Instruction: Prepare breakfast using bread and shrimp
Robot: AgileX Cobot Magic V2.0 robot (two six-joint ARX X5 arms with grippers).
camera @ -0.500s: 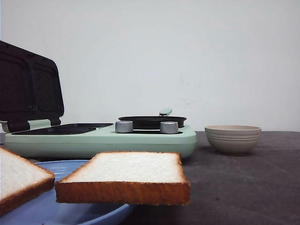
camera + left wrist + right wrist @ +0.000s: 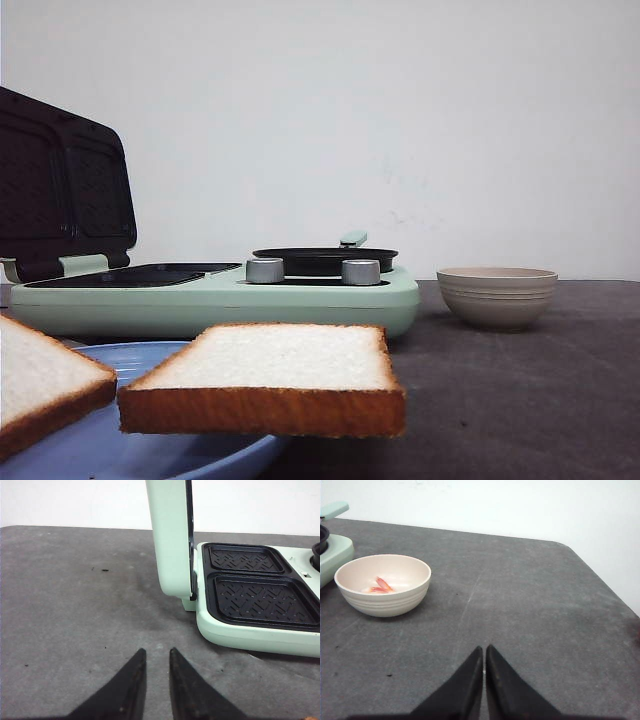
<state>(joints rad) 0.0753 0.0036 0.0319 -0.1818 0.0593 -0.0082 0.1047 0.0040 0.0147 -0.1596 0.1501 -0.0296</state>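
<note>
Bare tabletop (image 2: pixel 530 595) lies open right of the beige bowl (image 2: pixel 497 296). On the left, the green appliance (image 2: pixel 215 296) and its raised lid (image 2: pixel 62 185) block passage; bread slices (image 2: pixel 270 378) crowd the near edge.

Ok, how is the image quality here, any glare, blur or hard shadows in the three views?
Front view: even, soft light, no glare; the near bread slice is sharp, with the plate dim beneath it. Left wrist view: the sandwich maker casts only a faint shadow. Right wrist view: the bowl is clear, softly shadowed.
</note>
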